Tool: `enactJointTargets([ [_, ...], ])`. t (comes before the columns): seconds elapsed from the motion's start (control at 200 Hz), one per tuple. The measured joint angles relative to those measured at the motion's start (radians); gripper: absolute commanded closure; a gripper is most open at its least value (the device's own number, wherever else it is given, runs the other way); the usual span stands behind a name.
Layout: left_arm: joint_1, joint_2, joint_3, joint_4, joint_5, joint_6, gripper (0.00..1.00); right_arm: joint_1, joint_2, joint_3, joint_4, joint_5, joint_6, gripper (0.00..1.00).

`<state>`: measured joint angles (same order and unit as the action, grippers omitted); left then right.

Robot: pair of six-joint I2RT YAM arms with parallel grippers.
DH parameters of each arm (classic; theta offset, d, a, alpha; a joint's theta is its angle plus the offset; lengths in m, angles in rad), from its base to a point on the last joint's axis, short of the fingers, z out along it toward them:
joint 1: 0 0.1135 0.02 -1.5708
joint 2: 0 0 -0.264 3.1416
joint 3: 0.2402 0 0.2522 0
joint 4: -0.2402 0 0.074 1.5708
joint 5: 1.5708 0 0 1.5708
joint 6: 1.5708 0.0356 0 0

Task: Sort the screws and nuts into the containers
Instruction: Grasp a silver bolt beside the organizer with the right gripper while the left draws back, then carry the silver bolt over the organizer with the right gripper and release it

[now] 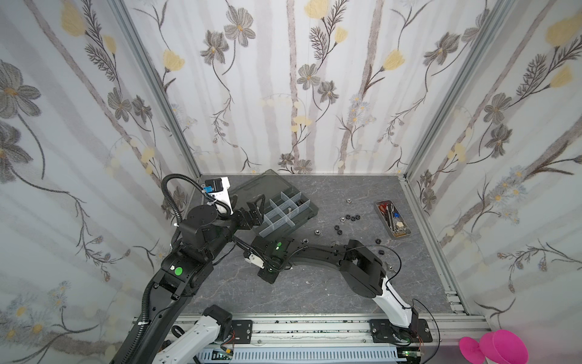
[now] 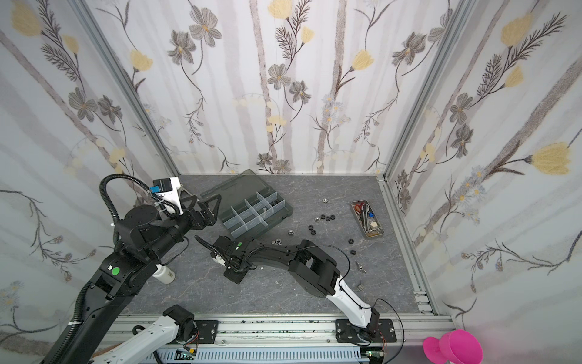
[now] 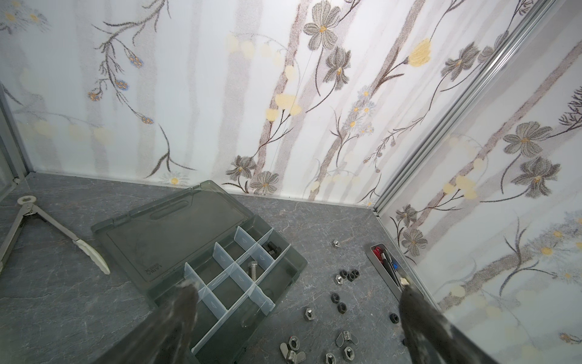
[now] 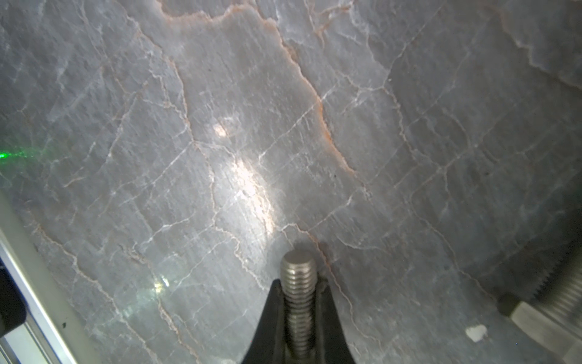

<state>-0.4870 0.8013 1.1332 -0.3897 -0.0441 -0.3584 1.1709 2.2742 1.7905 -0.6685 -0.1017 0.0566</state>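
Observation:
In the right wrist view my right gripper (image 4: pixel 298 285) is shut on a silver screw (image 4: pixel 298 271), whose threaded end pokes out just above the grey table. A second, blurred screw (image 4: pixel 563 299) lies close by. From above, that gripper (image 1: pixel 267 271) points down at the table in front of the smoky-grey box (image 1: pixel 277 225) of containers. My left gripper (image 3: pixel 297 285) hangs open and empty high up at the box's (image 3: pixel 204 271) left side. One compartment holds a silver screw (image 3: pixel 253 270), another a black screw (image 3: pixel 273 249). Several black and silver nuts (image 1: pixel 349 217) (image 3: pixel 346 275) lie scattered right of the box.
A narrow tray of red-handled tools (image 1: pixel 392 219) (image 3: pixel 385 268) stands by the right wall. Metal tongs (image 3: pixel 47 227) lie left of the box's open lid (image 3: pixel 176 227). Wing nuts (image 3: pixel 293 348) rest among the nuts. A white bottle (image 2: pixel 163 274) lies under the left arm.

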Motion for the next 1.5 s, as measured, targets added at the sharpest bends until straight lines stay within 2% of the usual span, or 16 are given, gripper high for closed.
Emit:
enactJointTargets([
  [0.11,0.0,0.004,0.003,0.0,-0.008,-0.001,0.0,-0.007,-0.008,-0.01,0.009,-0.007,0.007,1.0],
  [0.25,0.0,0.009,0.013,0.0,-0.039,-0.002,0.0,-0.042,-0.046,-0.057,0.041,-0.016,0.023,1.0],
  [0.575,0.001,0.043,0.019,0.013,-0.087,-0.008,0.0,-0.183,-0.235,-0.236,0.215,-0.151,0.095,1.0],
  [0.834,0.001,0.109,0.018,0.039,-0.094,-0.008,0.0,-0.313,-0.304,-0.274,0.324,-0.235,0.15,1.0],
  [1.119,0.001,0.14,-0.014,0.063,-0.089,-0.008,0.0,-0.431,-0.285,-0.231,0.383,-0.265,0.196,1.0],
  [1.504,0.001,0.148,-0.129,0.072,-0.082,-0.035,0.0,-0.516,-0.135,-0.018,0.393,-0.262,0.241,1.0],
])
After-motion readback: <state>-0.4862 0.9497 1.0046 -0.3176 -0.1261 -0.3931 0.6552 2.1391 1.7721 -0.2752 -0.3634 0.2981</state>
